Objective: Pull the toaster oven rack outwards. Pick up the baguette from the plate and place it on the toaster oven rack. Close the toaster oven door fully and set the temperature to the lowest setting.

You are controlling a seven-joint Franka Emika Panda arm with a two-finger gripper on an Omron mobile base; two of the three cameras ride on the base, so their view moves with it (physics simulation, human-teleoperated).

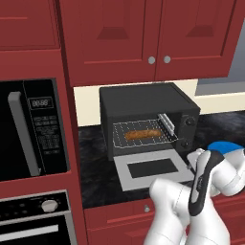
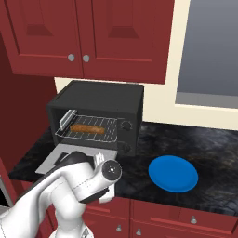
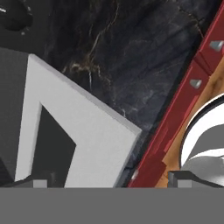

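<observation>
the toaster oven point(image 1: 148, 119) stands on the dark marble desk point(image 2: 195, 144) under the red wall cabinets point(image 1: 143, 38), and serves as the landmark here. its rack point(image 1: 143, 134) is pulled outwards past the cavity mouth, and the baguette point(image 1: 142, 135) lies lengthwise on that rack, so the first two steps look done. the blue plate point(image 2: 173, 173) sits bare on the desk, off to the oven's knob side and nearer the desk's front edge. the toaster oven door point(image 1: 150, 168) hangs fully down, flat in front of the oven, its grey frame and dark glass facing up. the tool point(image 3: 109, 181) hovers released, fingertips wide apart and grasping nothing, just above the door's free corner near the desk edge, with the red drawer fronts point(image 3: 175, 118) beyond. what is left, by my judgement: lift the door shut, likely nudging the rack back in as it closes, then turn the temperature knob point(image 1: 190, 121) on the oven's right panel to its lowest setting.
</observation>
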